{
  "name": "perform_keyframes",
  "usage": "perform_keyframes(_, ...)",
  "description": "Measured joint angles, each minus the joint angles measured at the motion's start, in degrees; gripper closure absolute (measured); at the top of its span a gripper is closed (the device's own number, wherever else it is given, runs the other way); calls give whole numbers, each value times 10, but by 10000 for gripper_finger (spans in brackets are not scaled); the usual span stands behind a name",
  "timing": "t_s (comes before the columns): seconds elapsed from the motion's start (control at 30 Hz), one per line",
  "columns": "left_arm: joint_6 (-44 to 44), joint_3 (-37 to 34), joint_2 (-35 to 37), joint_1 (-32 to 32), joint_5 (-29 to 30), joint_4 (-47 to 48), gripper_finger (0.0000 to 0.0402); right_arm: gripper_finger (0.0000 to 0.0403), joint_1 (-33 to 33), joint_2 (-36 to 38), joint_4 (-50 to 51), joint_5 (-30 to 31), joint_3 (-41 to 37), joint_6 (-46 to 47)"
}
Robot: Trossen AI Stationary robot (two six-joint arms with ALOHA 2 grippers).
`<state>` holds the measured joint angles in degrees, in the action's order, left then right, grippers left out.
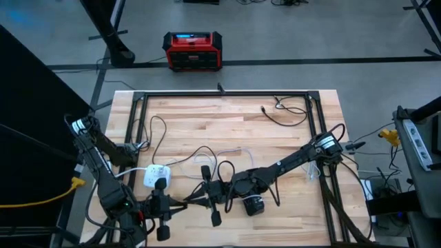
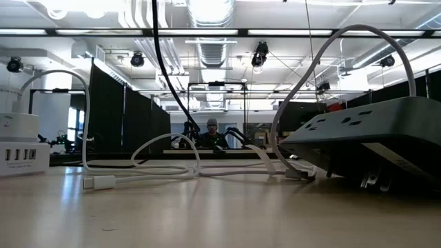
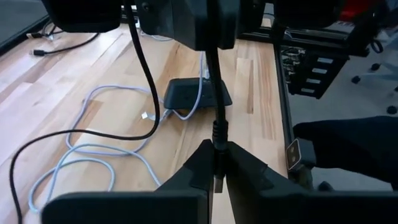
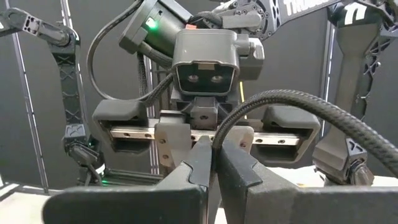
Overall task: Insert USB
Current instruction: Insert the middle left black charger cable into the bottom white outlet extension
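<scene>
A black braided USB cable [image 4: 292, 102] is held in the air between my two grippers near the table's front edge. My left gripper [image 3: 216, 163] is shut on the cable's plug. My right gripper [image 4: 214, 155] faces it from the table's right, shut on the cable a little behind the plug. In the high view the two grippers meet tip to tip, left gripper [image 1: 183, 203] and right gripper [image 1: 197, 198]. A white USB charger hub [image 1: 157, 177] stands flat on the table to the left of them, also seen in the low view [image 2: 21, 148]. My left gripper pinches the cable's black plug [image 3: 216, 138] between its two fingers, which come from the table's left, slanting down. The plug's free end [image 3: 217, 182] reaches back between the fingers. The cable runs straight on to the other gripper, clear of the table. My right gripper pinches the braided cable [image 4: 219, 138] between its two fingertips, coming about level from the table's right. From the fingers the cable arcs away in a loop [image 4: 348, 134], lifted clear of the table.
A black power strip [image 3: 198, 93] with a white cord lies on the table below the right arm, seen also in the high view [image 1: 253, 205]. Loose white cables [image 3: 93, 155] loop across the wood. Another black cable [image 1: 286, 114] lies at the far right. A black frame [image 1: 220, 94] edges the table.
</scene>
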<state>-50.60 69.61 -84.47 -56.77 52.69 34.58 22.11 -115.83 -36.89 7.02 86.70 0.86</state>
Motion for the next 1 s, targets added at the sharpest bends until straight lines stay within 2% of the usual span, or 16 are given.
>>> perform_keyframes(0.23,-11,0,9,0,3,-6,338,401,0,0,7,0,0,0)
perform_keyframes(0.4,-12,0,14,1,1,-6,327,401,0,0,9,0,0,0)
perform_keyframes(0.77,-12,0,13,30,-36,-5,325,401,0,0,7,0,0,0)
perform_keyframes(1.0,-12,0,13,33,-49,-5,364,401,1,0,9,0,0,0)
